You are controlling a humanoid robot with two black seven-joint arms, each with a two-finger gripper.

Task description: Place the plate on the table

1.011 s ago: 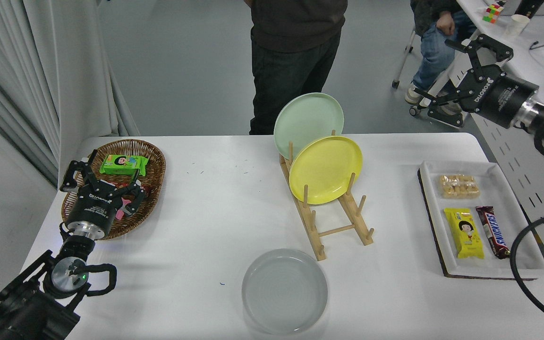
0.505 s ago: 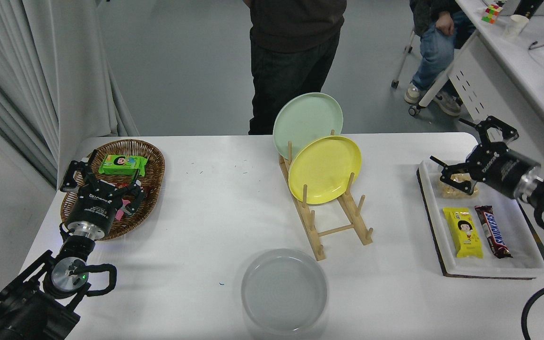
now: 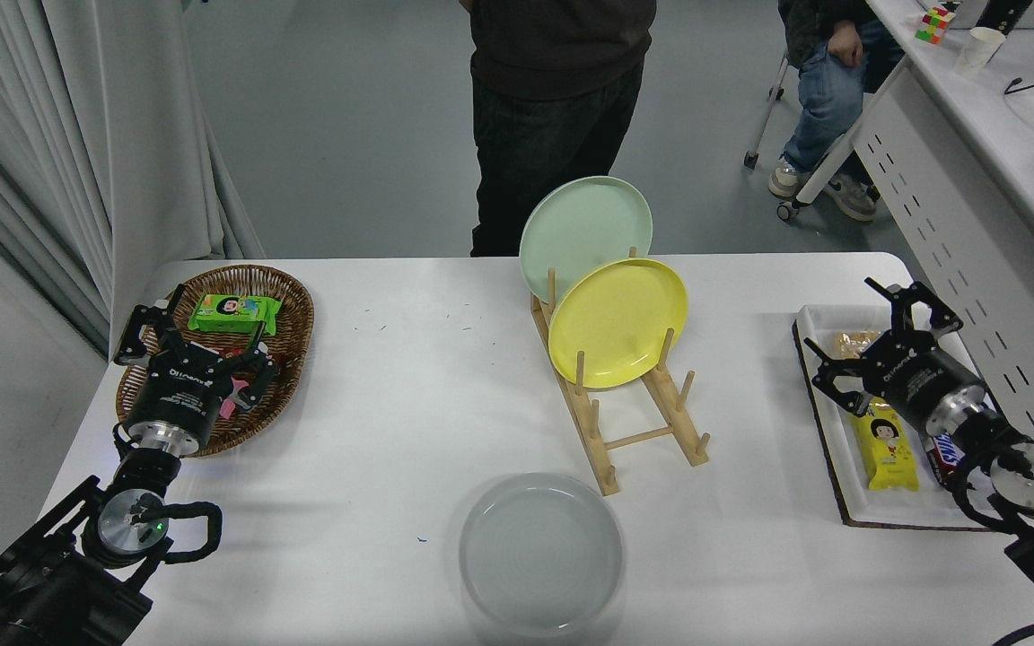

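So the big white table (image 3: 409,395) takes up most of the shot, and there's a person (image 3: 557,108) in dark clothes standing at its far edge. On the left side sits a wicker basket (image 3: 288,309) with a green snack pack (image 3: 234,312) in it, and the parked left gripper (image 3: 189,345) hangs over the basket with its fingers spread, nothing in them. Middle of the table has a wooden dish rack (image 3: 638,431) with a pale green plate (image 3: 585,229) at the back and a yellow plate (image 3: 617,321) leaning in front of it. The plate (image 3: 540,554), the light grey one, lies flat on the table near the front edge, just in front of the rack, nobody touching it. Over on the right, the right gripper (image 3: 880,336) is wide open and empty above a white tray (image 3: 894,511) holding a yellow snack bar (image 3: 885,453) and a few other snacks, well apart from the grey plate.
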